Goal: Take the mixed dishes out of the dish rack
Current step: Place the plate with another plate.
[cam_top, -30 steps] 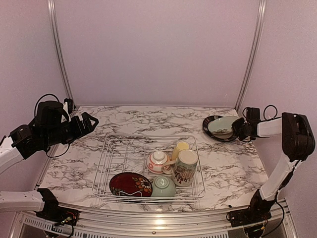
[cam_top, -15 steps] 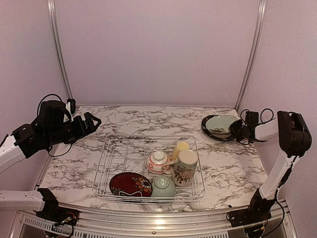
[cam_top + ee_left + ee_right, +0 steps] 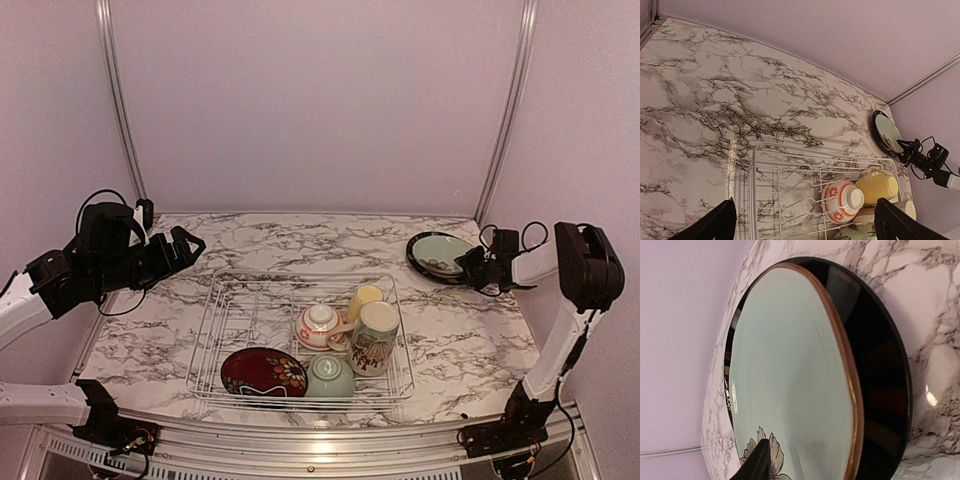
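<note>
1. Fingers on the left gripper are spread wide with nothing between them, hanging in the air above the marble table.
2. Just below and ahead of them sits the dish rack. Closest to the right-hand finger are the white-and-red bowl and the small yellow cup, both upside down, right beside each other.
3. Further from those fingers, in the same rack: the tall cream patterned mug standing upside down, then the pale green bowl and the dark red floral plate at the rack's far side.
4. My guess is that it's all glazed ceramic, so stiff, slick and chippable. I'd pinch a rim or the mug's wall, not a rounded belly, and lift slowly clear of the wires.
5. Way across from the left fingers, the right gripper is at the edge of the brown-rimmed pale teal plate, which lies on a black plate outside the rack. Only one finger shows, so I can't tell if that gripper is gripping or letting go.
</note>
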